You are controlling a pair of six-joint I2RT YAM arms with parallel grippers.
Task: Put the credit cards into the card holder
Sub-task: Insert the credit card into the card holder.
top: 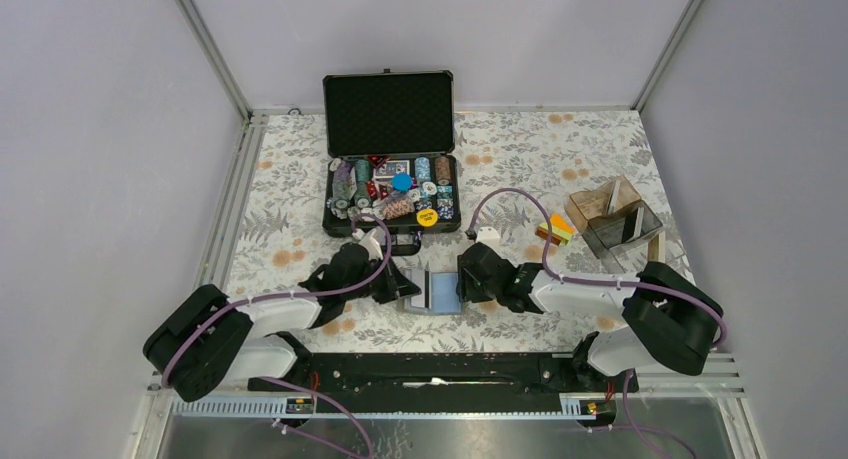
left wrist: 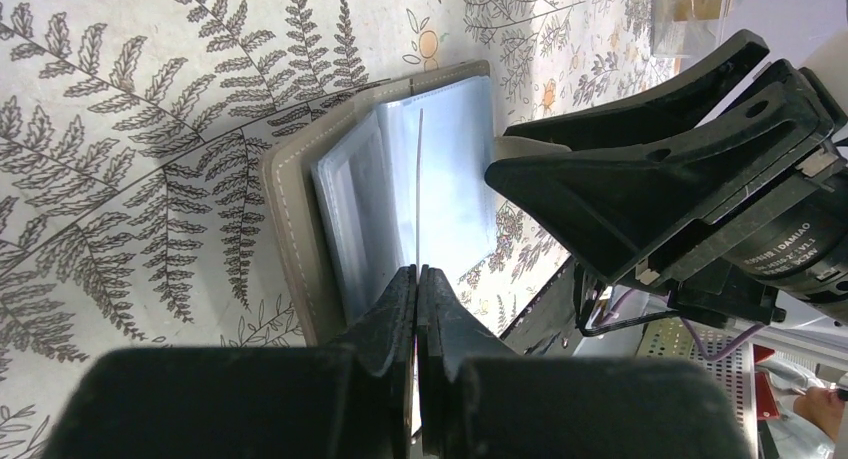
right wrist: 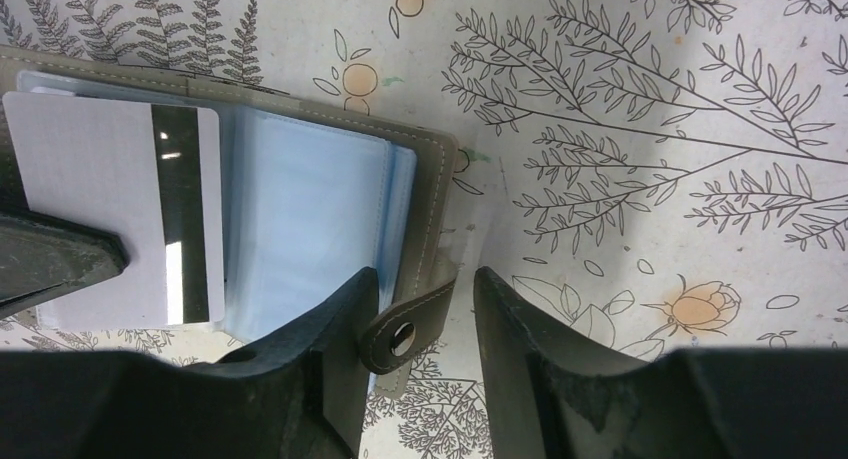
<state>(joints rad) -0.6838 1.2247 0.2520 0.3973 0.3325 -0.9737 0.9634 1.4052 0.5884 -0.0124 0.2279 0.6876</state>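
Card meets holder: the left gripper [left wrist: 417, 291] is clamped on a white card [right wrist: 110, 219] with a black stripe. It holds the card over the open grey holder [right wrist: 300, 209], which lies on the fern-print table [right wrist: 620, 129] directly ahead of its fingertips. From the left wrist, the card shows edge-on above the holder's clear blue sleeves [left wrist: 455, 189]; whether it has entered one cannot be told. Facing it across the holder, the right gripper [right wrist: 425, 314] has its fingers [right wrist: 520, 359] apart. They straddle the holder's snap tab [right wrist: 402, 334], one finger over the sleeves and the other over bare table. Well behind the right gripper, the other cards [top: 557, 229], orange, yellow and green, lie stacked just beside a clear brownish box [top: 615, 217]. A black chip case [top: 390, 159] stands open beyond both grippers.
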